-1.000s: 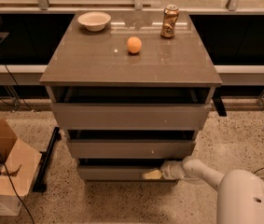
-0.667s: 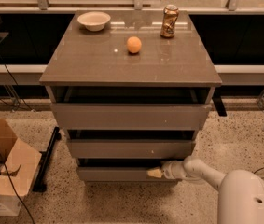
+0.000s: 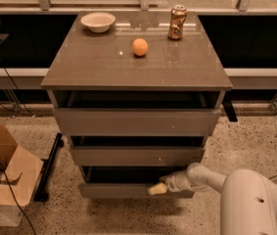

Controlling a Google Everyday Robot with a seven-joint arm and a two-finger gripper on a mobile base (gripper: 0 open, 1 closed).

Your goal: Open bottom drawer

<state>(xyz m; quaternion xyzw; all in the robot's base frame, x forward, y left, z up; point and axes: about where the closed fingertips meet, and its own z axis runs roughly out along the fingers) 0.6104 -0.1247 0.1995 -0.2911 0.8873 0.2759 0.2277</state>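
Drawn slightly further out is the bottom drawer (image 3: pixel 123 190) (lowest of three); the end effector (image 3: pixel 157 188) is set at its front, grip indeterminable.

Bottom drawer (image 3: pixel 118 190), lowest in the stack, with the claw (image 3: pixel 153 189) at its front.

Its front is a plain, flat, grey-brown panel with no handle, a slim level strip standing upright and square-on. Most of the panel stretches away from the claw toward the left of the view, and a shorter stretch continues past the claw to the right. The claw's pale tip lies over the upper half of the panel, right of its middle, and seems to touch it. Just above the claw, a dark band runs along the panel's top edge. The drawer's inside behind that edge is lost in shadow.
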